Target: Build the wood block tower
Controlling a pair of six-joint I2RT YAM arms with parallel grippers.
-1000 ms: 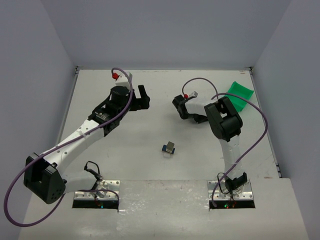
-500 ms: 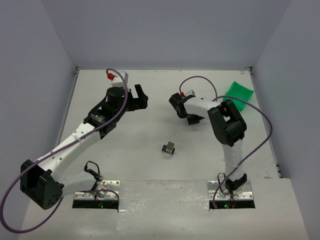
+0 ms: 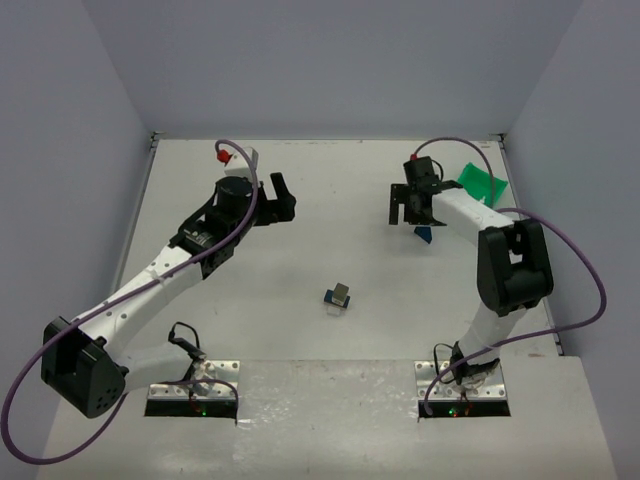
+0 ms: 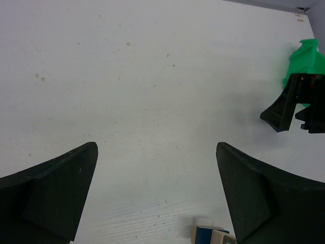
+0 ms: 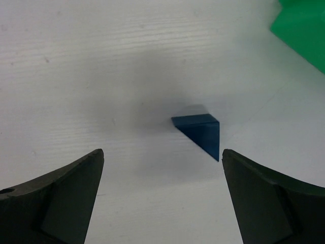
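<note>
The white table (image 3: pixel 330 200) is carrying everything, with pale walls standing on three sides. The left arm (image 3: pixel 160 270) is stretching from its base at the near left edge towards the far left part of the table. Its left jaws are standing wide apart with nothing between them, hanging over bare table. The right arm (image 3: pixel 500 270) is rising from its base at the near right and bending back towards the far right. Its right jaws are also gaping wide, gripping nothing and pointing down at the table.

The green bin (image 3: pixel 480 185) is sitting in the far right corner, just beyond the right arm's wrist. The wood block tower (image 3: pixel 339 297) is standing near the middle of the table, between the two arms and nearer the bases. It is showing as a small stack of tan, dark grey and blue blocks, well apart from both sets of jaws.

The blue roof-shaped piece (image 5: pixel 200 132) is lying by itself on the table near the bin. In the right wrist view it is sitting between the spread fingers, nearer the right-hand one and touching neither.
</note>
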